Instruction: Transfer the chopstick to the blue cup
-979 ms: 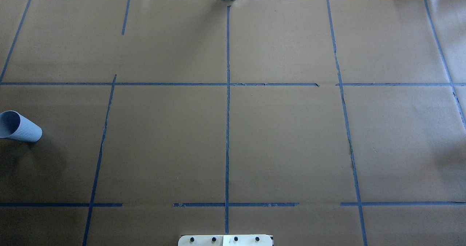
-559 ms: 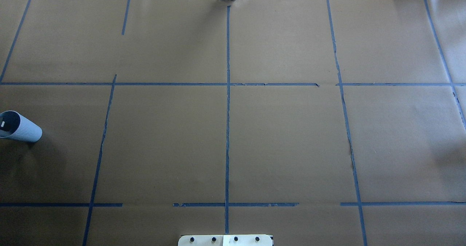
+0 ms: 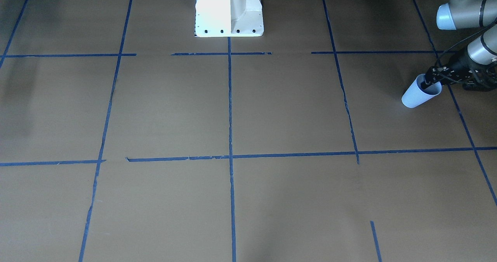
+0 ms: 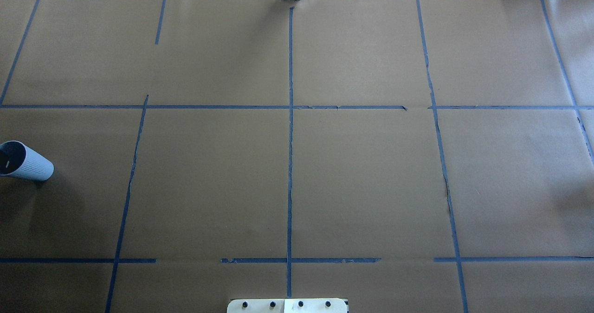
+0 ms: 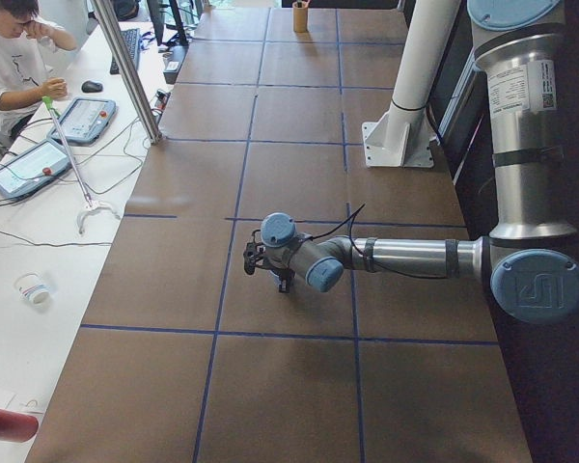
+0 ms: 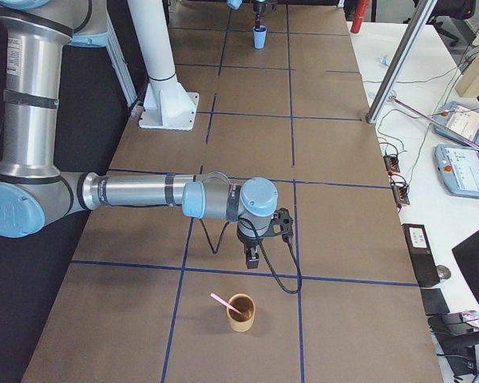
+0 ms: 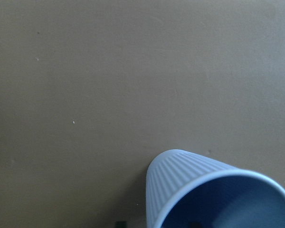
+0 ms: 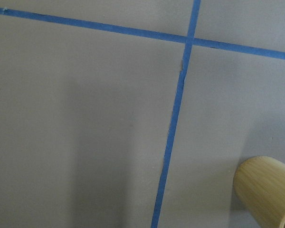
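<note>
The pale blue ribbed cup (image 3: 417, 96) stands far out on my left side, at the overhead view's left edge (image 4: 32, 165). My left gripper (image 3: 428, 84) hangs over its mouth. In the left wrist view the cup (image 7: 190, 183) fills the bottom right, with one dark fingertip (image 7: 119, 224) outside its wall and another inside, so the jaws stand apart. The pink chopstick (image 6: 221, 301) leans in a tan cup (image 6: 241, 315) far out on my right. My right gripper (image 6: 254, 254) hovers just behind that cup; it is open.
The table is covered in brown paper with blue tape lines (image 4: 290, 164). The white robot base (image 3: 229, 11) stands at the middle of my edge. The tan cup also shows in the right wrist view (image 8: 268, 190). An operator and tablets are beyond the far edge.
The inside of the blue cup has gone from pale to dark in the overhead view: my left gripper's finger has come down into its mouth. The cup has not moved.
</note>
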Controlling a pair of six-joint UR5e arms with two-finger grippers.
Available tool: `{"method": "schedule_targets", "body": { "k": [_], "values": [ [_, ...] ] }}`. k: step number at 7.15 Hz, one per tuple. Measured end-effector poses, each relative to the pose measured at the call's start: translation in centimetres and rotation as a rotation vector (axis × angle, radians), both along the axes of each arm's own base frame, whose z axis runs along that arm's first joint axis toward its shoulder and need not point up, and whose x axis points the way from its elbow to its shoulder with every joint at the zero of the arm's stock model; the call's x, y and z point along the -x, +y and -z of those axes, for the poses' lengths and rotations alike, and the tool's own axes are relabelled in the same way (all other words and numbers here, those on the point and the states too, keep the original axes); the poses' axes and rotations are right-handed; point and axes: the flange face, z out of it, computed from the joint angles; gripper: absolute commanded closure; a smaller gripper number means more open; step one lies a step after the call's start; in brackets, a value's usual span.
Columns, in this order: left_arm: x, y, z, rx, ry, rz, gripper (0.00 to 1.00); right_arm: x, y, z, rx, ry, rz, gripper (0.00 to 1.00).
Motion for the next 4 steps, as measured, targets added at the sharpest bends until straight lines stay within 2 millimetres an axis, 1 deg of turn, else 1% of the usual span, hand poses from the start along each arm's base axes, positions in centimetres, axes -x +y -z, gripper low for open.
{"method": "schedule_targets", "body": {
  "k": [1, 2, 3, 4],
  "values": [
    [-0.2, -0.4, 1.5, 0.006, 0.016, 0.021, 1.0, 0.0, 0.0, 0.0, -0.001, 0.0, 0.0, 0.0],
    [-1.1, -2.1, 5.1, 0.024, 0.052, 0.078, 1.0, 0.0, -0.1, 0.1, -0.002, 0.0, 0.0, 0.0],
    [-3.4, -5.1, 11.2, 0.063, 0.115, 0.158, 1.0, 0.0, -0.1, 0.2, -0.003, -0.005, 0.0, 0.0],
    [-7.6, -7.2, 17.7, 0.118, 0.178, 0.204, 1.0, 0.1, -0.1, 0.3, -0.003, -0.021, -0.001, 0.0]
  ]
}}
